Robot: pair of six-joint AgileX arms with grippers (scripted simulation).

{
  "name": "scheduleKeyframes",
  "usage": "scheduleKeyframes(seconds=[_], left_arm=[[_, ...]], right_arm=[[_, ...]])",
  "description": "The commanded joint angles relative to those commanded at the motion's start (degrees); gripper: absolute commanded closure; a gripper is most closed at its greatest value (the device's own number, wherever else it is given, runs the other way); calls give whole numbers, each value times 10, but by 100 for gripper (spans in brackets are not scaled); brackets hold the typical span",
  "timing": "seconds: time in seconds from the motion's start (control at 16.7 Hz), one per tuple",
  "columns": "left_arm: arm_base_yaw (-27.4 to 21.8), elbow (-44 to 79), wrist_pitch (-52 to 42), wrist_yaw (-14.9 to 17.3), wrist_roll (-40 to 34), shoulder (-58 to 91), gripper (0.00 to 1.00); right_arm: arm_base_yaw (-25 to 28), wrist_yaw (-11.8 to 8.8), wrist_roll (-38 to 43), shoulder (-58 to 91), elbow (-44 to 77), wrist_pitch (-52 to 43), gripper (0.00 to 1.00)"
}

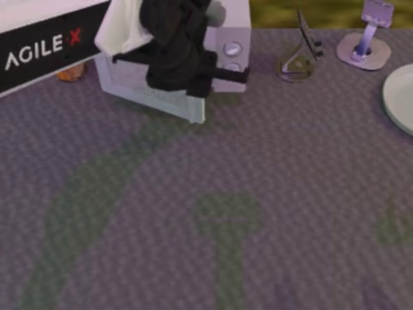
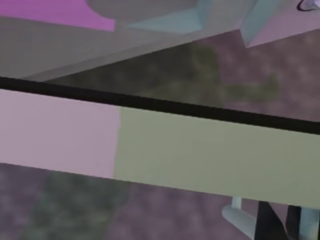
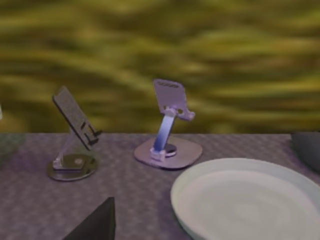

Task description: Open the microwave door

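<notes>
Our left arm (image 1: 174, 45) reaches over the microwave (image 1: 226, 26) at the far left of the table (image 1: 258, 213); its dark wrist covers most of the oven's top and front, and the left gripper (image 1: 219, 72) sits just in front of the knob panel, at the free edge of the microwave door (image 1: 161, 103); whether its fingers are spread or pressed together we cannot tell, since the wrist hides them from above. The door stands swung part-way out from the body, hinged at its left, its free edge angled toward the near side and ending in a pale corner; two round grey knobs (image 1: 232, 49) show on the narrow panel at the right of the oven's front. In the left wrist view a broad pale band edged in black crosses the frame, very close, with the patterned tabletop beyond; we cannot say which part of the oven it is.

Our right arm does not appear from above; its wrist camera looks across the far right of the table. There a dark phone stand (image 1: 302, 55) sits just right of the microwave, a lilac phone stand (image 1: 365, 40) farther right, and a white plate (image 1: 401, 97) at the right edge, nearer than both. A small orange object (image 1: 71, 74) lies left of the microwave, partly hidden.
</notes>
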Motion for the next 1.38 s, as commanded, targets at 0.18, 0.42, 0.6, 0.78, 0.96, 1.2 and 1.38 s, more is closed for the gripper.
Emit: scheduleKeyframes(seconds=[0.18, 0.42, 0.6, 0.78, 0.96, 1.2, 1.38], left_arm=[[10, -35, 13, 17, 35, -25, 100], [17, -59, 23, 30, 62, -43, 100], [17, -59, 23, 30, 62, -43, 100], [17, -59, 23, 30, 62, -43, 100], [17, -59, 23, 30, 62, -43, 100], [17, -59, 23, 30, 62, -43, 100], [17, -59, 23, 30, 62, -43, 100]], right_arm=[[0, 0, 0, 0, 0, 0, 0], [0, 0, 0, 0, 0, 0, 0], [0, 0, 0, 0, 0, 0, 0], [0, 0, 0, 0, 0, 0, 0], [0, 0, 0, 0, 0, 0, 0], [0, 0, 0, 0, 0, 0, 0], [0, 0, 0, 0, 0, 0, 0]])
